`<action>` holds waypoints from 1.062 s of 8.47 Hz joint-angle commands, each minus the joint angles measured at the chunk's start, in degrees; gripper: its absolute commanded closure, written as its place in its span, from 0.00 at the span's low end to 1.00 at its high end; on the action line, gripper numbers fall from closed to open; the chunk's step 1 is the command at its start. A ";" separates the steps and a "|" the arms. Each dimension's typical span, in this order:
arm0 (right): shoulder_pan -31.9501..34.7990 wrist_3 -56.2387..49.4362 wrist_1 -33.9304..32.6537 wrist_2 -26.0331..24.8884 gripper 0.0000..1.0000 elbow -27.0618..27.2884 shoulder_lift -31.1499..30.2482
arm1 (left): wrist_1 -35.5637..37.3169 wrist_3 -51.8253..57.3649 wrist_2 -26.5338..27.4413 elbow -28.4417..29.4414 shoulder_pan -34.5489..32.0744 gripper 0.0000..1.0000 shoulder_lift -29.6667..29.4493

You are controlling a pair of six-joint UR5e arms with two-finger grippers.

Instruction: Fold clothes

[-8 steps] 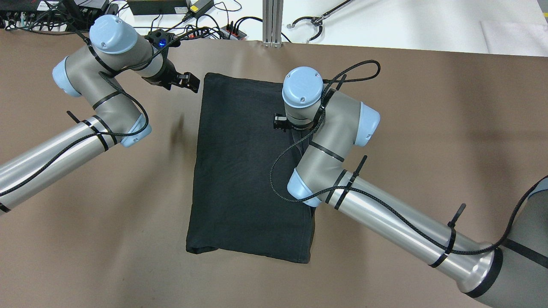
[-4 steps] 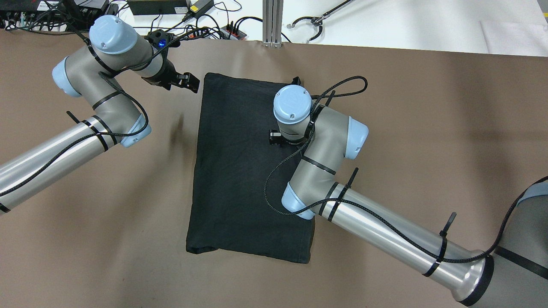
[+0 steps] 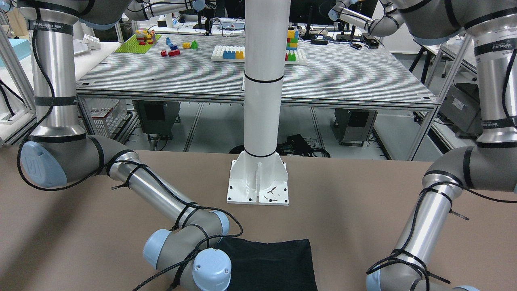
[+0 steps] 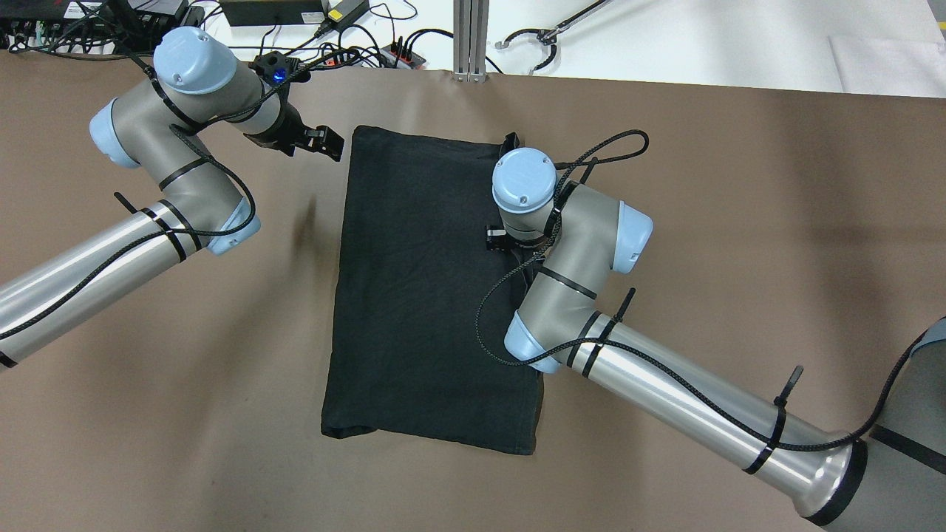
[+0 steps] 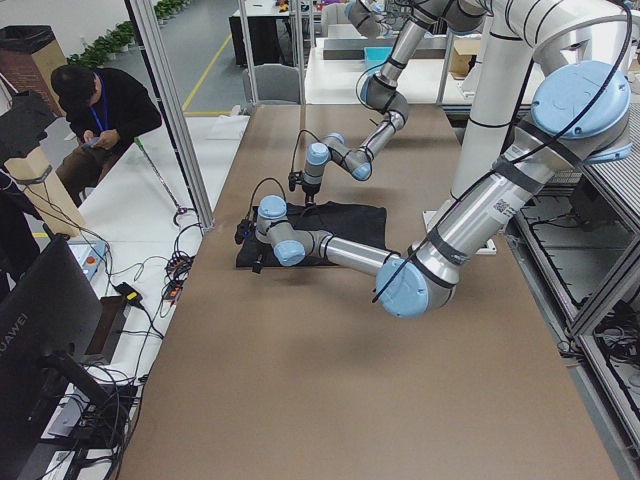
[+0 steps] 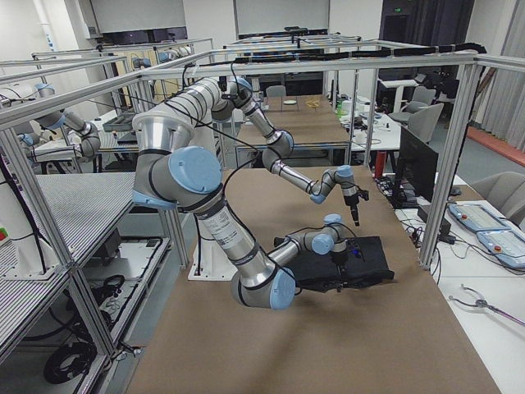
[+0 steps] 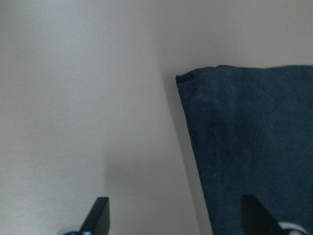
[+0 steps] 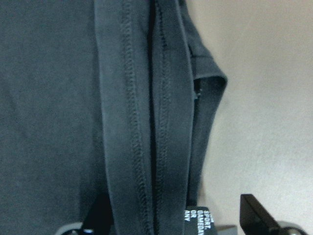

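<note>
Black garment (image 4: 421, 295): folded to a long rectangle, flat on the brown table (image 4: 739, 185). The right gripper (image 8: 168, 223) hangs directly over the garment's stitched edge with its jaws spread. The layered hems and a printed label lie between the jaws, bare table shows just beyond, and nothing is clamped. The left gripper (image 7: 176, 218) hovers empty with its jaws apart. One corner of the cloth lies ahead of it and slightly to one side. The fabric looks light, limp and layered, so it will likely sag and the layers may slide apart. Pinch all layers together at a hem or corner, not mid-panel.
</note>
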 commanded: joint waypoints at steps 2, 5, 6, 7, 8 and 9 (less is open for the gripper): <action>3.23 -3.01 2.61 -0.01 0.07 0.04 -3.03 | -0.06 -0.23 0.00 -0.17 0.00 0.06 0.03; 4.29 -3.89 3.86 0.52 0.07 2.32 -5.06 | -0.06 -0.14 0.00 -0.17 0.53 0.06 0.03; 5.42 -3.89 3.77 0.60 0.07 3.37 -4.89 | -0.06 -0.23 0.00 -0.26 0.53 0.06 -0.06; 6.39 -4.07 3.77 0.60 0.07 3.47 -4.97 | -0.06 -0.32 0.00 -0.35 0.53 0.06 -0.06; 6.92 -3.89 3.86 0.60 0.07 3.47 -4.98 | -0.06 -0.32 0.00 -0.35 0.53 0.06 -0.06; 6.93 -2.85 3.86 0.60 0.07 3.38 -4.02 | -0.06 -0.32 0.00 -0.35 0.53 0.06 -0.06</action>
